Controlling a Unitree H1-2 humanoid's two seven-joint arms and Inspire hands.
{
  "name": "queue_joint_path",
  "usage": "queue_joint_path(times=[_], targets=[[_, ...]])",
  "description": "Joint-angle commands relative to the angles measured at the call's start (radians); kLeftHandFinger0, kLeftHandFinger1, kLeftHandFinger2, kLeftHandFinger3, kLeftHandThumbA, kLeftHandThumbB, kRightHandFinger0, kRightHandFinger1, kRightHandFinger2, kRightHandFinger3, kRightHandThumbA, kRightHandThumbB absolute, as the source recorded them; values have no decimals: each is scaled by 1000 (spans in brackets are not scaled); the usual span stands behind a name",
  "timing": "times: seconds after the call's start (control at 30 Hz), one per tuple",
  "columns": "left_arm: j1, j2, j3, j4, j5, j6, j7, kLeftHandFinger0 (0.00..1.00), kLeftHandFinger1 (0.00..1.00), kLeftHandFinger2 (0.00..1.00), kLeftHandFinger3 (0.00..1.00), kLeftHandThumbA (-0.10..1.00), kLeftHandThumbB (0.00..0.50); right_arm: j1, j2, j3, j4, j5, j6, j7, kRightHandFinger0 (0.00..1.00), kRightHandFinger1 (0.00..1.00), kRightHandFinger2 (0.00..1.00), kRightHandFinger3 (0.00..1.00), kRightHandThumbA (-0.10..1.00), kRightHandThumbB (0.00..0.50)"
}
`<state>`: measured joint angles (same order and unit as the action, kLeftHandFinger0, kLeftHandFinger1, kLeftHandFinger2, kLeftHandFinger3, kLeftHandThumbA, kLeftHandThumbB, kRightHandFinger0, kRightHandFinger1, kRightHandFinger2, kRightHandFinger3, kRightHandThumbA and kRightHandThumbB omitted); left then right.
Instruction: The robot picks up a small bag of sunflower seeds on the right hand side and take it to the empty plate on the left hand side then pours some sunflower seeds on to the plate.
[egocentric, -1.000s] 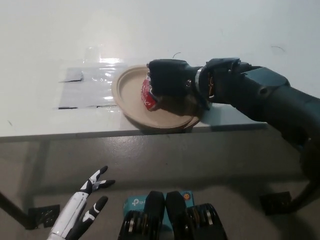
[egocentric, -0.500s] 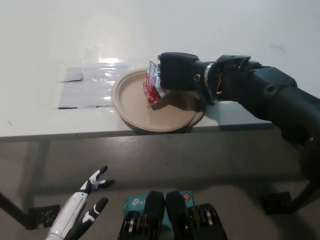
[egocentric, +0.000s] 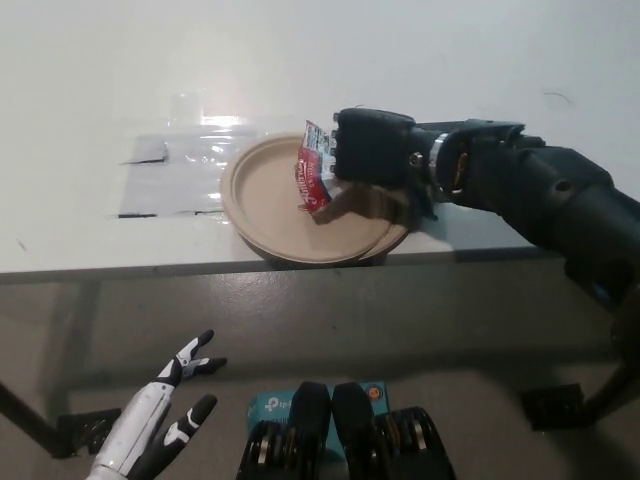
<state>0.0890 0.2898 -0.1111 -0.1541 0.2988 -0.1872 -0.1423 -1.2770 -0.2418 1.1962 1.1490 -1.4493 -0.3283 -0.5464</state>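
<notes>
Red-and-white foil catches the light at the centre of the frame, where the black right robot hand (egocentric: 372, 148) grips a small bag of sunflower seeds (egocentric: 314, 170) above the tan plate (egocentric: 262, 200). The fingers are closed around the right side of the packet, which hangs tilted with its lower corner dipping toward the plate's inner surface; whether that corner touches the plate cannot be told. No seeds can be made out on the plate.

The plate sits at the near edge of the white table (egocentric: 420, 60), its front rim right at the table's edge. A sheet of clear plastic (egocentric: 175, 175) lies flat on the table just to the plate's left, in the left-centre of the frame.

The packet looks light and thin-walled, a crinkly pouch that would crumple rather than resist. Such film is likely slippery, so a hold across the body near the sealed end, well clear of the mouth, seems the safest place to pinch; squeezing too near the opening could choke the flow of seeds, and too loose a grip could let the bag slide out as it tips.

At the lower left of the frame the white left robot hand (egocentric: 170, 405) rests in front of the table's near edge, fingers spread and holding nothing.
</notes>
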Motion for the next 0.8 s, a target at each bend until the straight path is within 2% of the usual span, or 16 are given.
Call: queue_joint_path(times=[0.0,0.13,0.17,0.2,0.23,0.37,0.4,0.43,0.47,0.5,0.53,0.57,0.6,0.63,0.67,0.77], targets=[[13,16,3,-35,11,-15,0,1000,834,819,1000,1000,254,34,-48,-62,-25,54,64,-146,0,1,142,163,-70,329],[25,-1,7,-20,4,-25,17,1000,870,856,1000,1000,253,84,-67,-161,-24,121,64,-202,0,1,203,275,-33,337],[28,-13,16,-17,-26,-23,22,1000,940,903,1000,1000,252,89,-76,-185,-26,139,60,-206,0,10,211,331,2,372],[31,-27,28,-16,-50,-11,27,1000,1000,965,1000,1000,262,91,-81,-219,-14,150,63,-223,0,7,214,239,-25,373],[36,-45,40,-21,-89,5,27,1000,1000,1000,1000,1000,254,92,-87,-248,6,169,55,-254,0,7,238,112,-95,344],[72,-79,70,-29,-149,9,27,1000,1000,1000,1000,1000,269,95,-101,-301,42,193,-7,-287,0,76,436,141,-100,330],[95,-73,86,-27,-167,-5,23,1000,1000,1000,1000,1000,281,97,-112,-263,42,141,17,-347,0,39,412,103,-100,367],[108,-73,93,-27,-173,-8,19,1000,1000,1000,1000,1000,283,99,-118,-244,40,121,22,-372,0,35,409,91,-100,375],[107,-75,99,-30,-178,13,12,1000,1000,1000,1000,1000,278,92,-131,-240,39,122,9,-376,0,57,434,33,-100,333],[87,-67,107,-26,-184,40,2,1000,1000,1000,1000,1000,262,74,-145,-244,37,131,-3,-367,0,83,455,21,-100,344],[74,-64,108,-16,-186,37,-2,1000,1000,1000,1000,1000,253,62,-152,-242,38,131,-2,-362,0,87,465,59,-85,390],[78,-66,104,-3,-186,17,-2,1000,1000,1000,1000,1000,238,56,-170,-234,26,123,-5,-350,0,104,468,114,-58,403],[86,-66,101,1,-186,4,-3,1000,1000,1000,1000,1000,241,58,-178,-228,16,118,-10,-347,0,108,462,127,-53,405],[96,-75,96,1,-195,13,-9,1000,1000,1000,1000,1000,250,55,-198,-216,7,111,-27,-330,0,122,435,121,-80,375],[99,-80,92,7,-195,12,-8,1000,1000,1000,1000,1000,240,50,-211,-189,3,77,-2,-348,0,65,407,100,-63,381],[74,-66,90,12,-182,31,-15,1000,1000,1000,1000,1000,247,23,-215,-173,27,85,-1,-372,0,27,403,69,-45,387]])
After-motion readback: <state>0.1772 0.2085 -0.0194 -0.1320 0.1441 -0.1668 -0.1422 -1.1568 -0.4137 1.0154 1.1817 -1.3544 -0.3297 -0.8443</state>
